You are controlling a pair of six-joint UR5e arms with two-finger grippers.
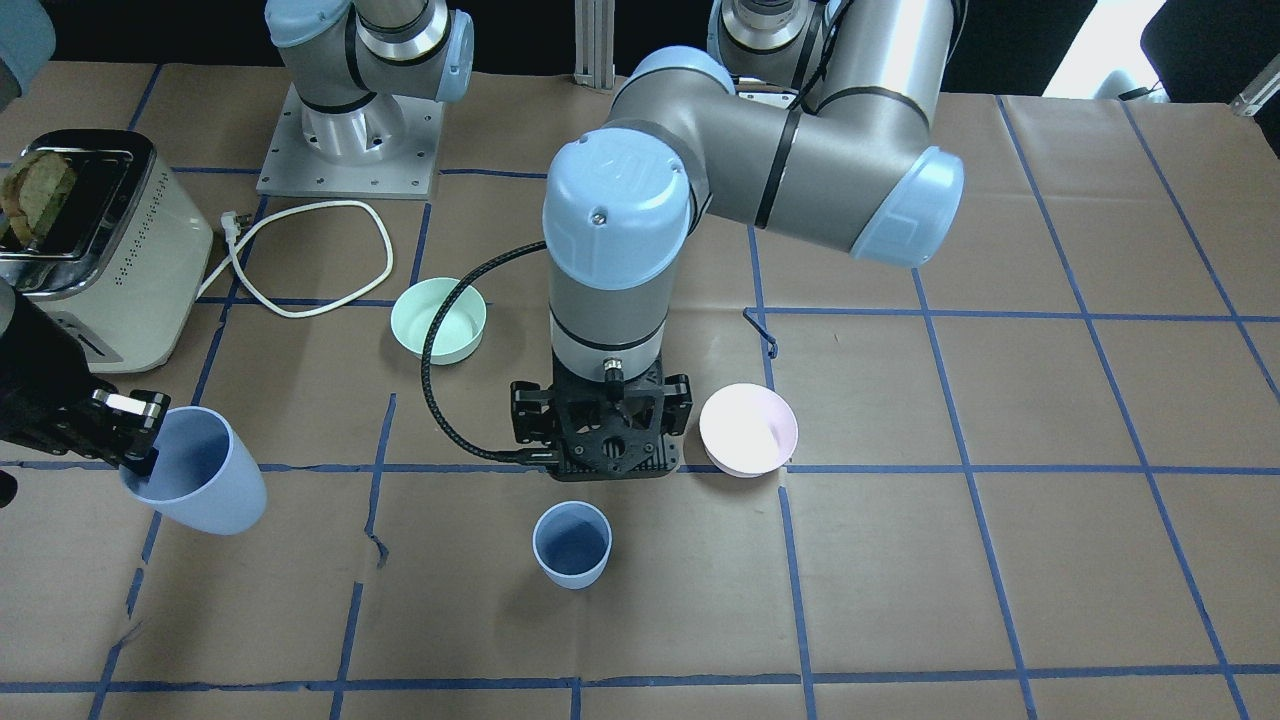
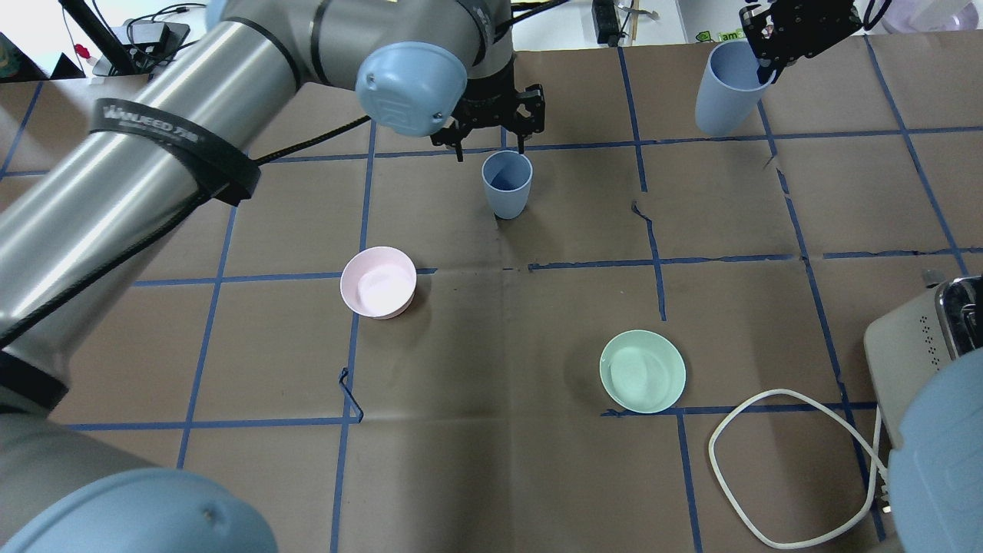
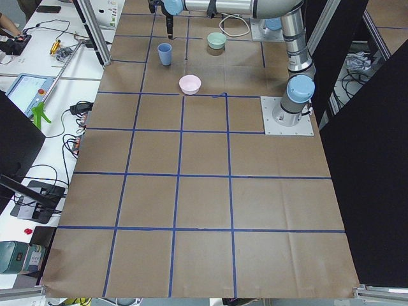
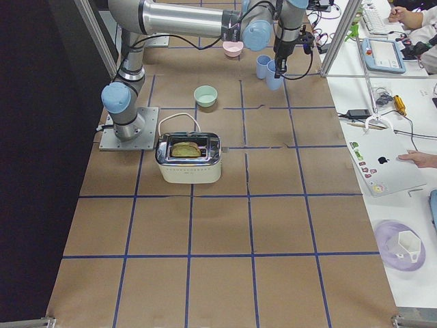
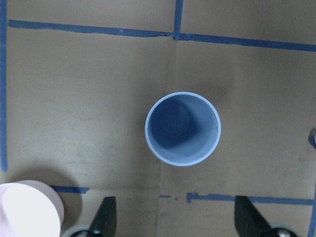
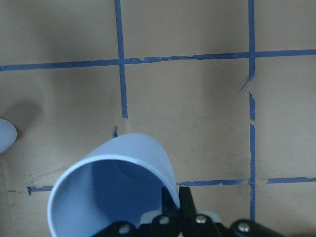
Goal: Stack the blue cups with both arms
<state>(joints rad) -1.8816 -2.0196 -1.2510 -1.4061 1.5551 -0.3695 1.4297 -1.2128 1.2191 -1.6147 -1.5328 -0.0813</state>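
Overhead ext, 2 blue cups [image 2: 507, 184] [image 2: 722, 100], 2 bowls [image 2: 378, 282] [image 2: 642, 371]

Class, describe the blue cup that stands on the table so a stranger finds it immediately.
Follow the big left arm to its open left gripper. Just ahead stands the blue cup, upright and ungripped. Its twin hangs tilted in the right gripper.

Front view is taken from across the table [image 1: 1000, 560], steeply downward, robot side at frame top. Overhead is shot from behind the robot, forward and down, mid range; standing blue cup [image 2: 507, 184], pink bowl [image 2: 378, 282] and green bowl [image 2: 643, 371] are shared with the front view. Side views are set high and far at opposite table ends. Left wrist view is pointed straight down, close, on the standing blue cup. Right wrist view is set close on the held blue cup [image 6: 113, 192].
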